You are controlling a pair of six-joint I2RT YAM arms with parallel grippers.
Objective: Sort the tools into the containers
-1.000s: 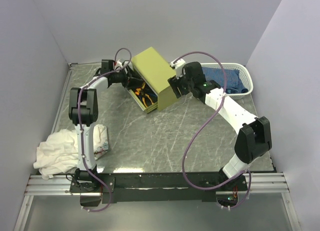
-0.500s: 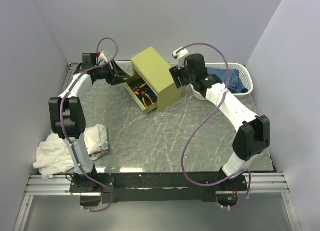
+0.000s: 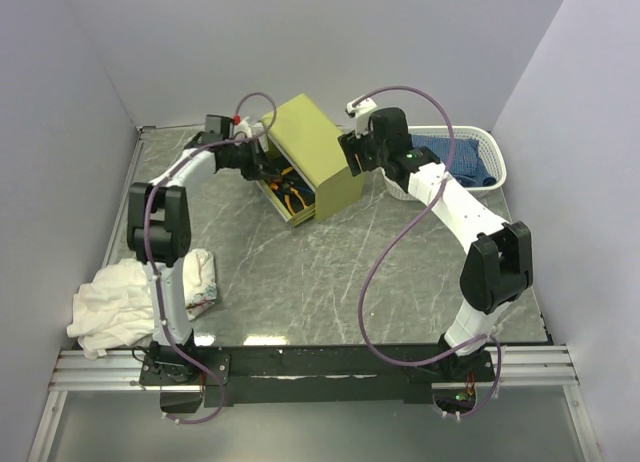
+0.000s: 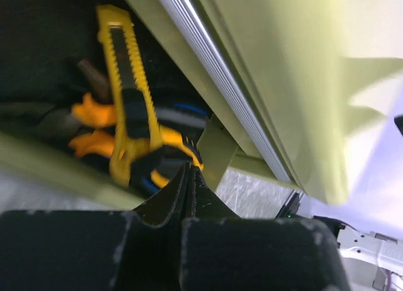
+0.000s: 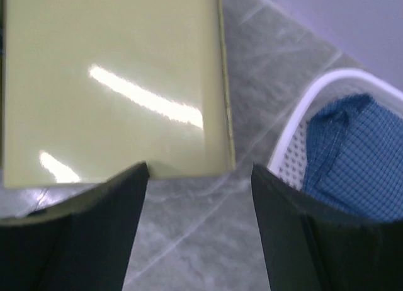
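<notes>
- Table (image 3: 330, 272): grey marbled top, both arms reaching to its far half.
- Cabinet (image 3: 315, 147): olive, boxy, standing askew near the far edge, between the two grippers.
- White cloth (image 3: 120, 307): crumpled heap at the near left corner.
- Basket (image 3: 497, 160): white, perforated, at far right just beside the cabinet; blue cloth (image 3: 455, 157) inside.
- Drawer (image 3: 285, 197): pulled out on the cabinet's left side, dark inside, tools lying in it.
- Right gripper (image 5: 200, 171): jaws spread wide and holding nothing, over the cabinet's right edge; contact cannot be told.
- Left gripper (image 4: 189, 177): jaws pressed together with nothing between them, tip at the open drawer.
- Utility knife (image 4: 129, 96): yellow, lying in the drawer on top of the other tools.
- Pliers (image 4: 94, 111): orange handles, in the drawer under the knife.
</notes>
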